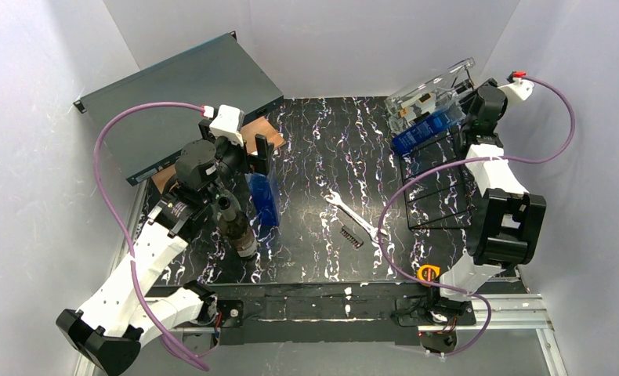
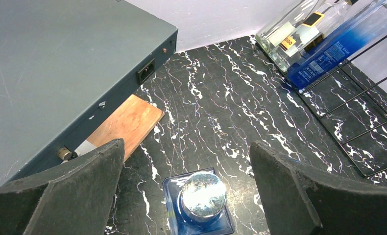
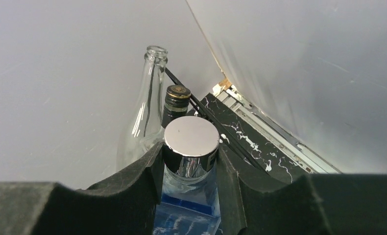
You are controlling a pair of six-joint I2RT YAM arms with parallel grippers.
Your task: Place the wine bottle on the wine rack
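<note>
The bottle (image 3: pixel 190 134), blue glass under a mirror-bright round cap, lay slanted on the top row of the rack (image 1: pixel 439 196) at two o'clock on the table, its neck toward my wrist. My right pincer (image 3: pixel 190 164) was closed tight on the cap, a pad on each side. I judged this the end of the placing step. The bottle looked settled beside a clear bottle (image 3: pixel 147 107) at its ten o'clock and a dark-capped bottle (image 3: pixel 177 100) at twelve, though I could not tell whether it sat fully in the wires. The next move would call for opening the jaws gently and drawing straight back, so the smooth glass neither slid nor knocked its neighbours. My left pincer (image 2: pixel 186 147) hung wide open and empty at nine o'clock on the table, over a second blue bottle (image 2: pixel 201 196) standing upright. A brown bottle (image 1: pixel 236 223) was just beside that one, at its seven o'clock.
</note>
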